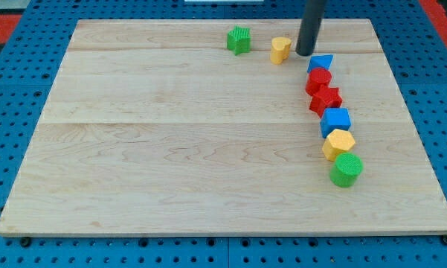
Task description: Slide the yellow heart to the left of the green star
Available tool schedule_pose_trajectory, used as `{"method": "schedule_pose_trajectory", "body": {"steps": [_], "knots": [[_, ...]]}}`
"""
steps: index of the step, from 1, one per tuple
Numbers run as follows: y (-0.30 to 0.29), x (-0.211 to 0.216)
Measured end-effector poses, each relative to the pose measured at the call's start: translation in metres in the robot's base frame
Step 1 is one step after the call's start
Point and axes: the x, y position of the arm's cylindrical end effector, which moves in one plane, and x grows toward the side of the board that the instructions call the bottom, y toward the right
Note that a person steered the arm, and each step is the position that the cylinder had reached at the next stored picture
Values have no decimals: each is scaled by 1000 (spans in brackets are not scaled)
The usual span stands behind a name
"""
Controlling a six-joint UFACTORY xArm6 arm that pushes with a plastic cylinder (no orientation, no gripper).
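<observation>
The pale wooden board (208, 149), made of long planks with a fine lengthwise grain, lay on a blue perforated surface (15, 149). Nearest the view's bottom, at the view's right, a green cylinder (346, 170) with a ribbed top stood at the foot of a curving chain of blocks. Just above it and touching sat a yellow block (338, 144), roughly hexagonal, then a blue cube (335, 120), then a red star-like block (326, 99), another red block (318, 80) whose shape was hard to read, and at the head of the chain a blue block (321, 63) that looked triangular. All appeared matte and chunky, each close against its neighbour. Farther up, near the board's top edge, the yellow heart (281, 49) stood to the view's right of the green star (239, 39), with a clear gap between them. The dark, smooth, round rod came down from the view's top, and my tip (305, 53) rested on the board just to the view's right of the yellow heart, close beside it; whether they touched could not be told. The rod had no jaws and held nothing.
</observation>
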Motion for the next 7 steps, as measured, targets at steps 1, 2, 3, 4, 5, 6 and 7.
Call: {"method": "schedule_pose_trajectory", "body": {"steps": [1,2,3,4,5,6,7], "knots": [[-9,-32],[3,-31],[39,-11],[6,10],[-72,2],[-109,11],[-107,25]]}}
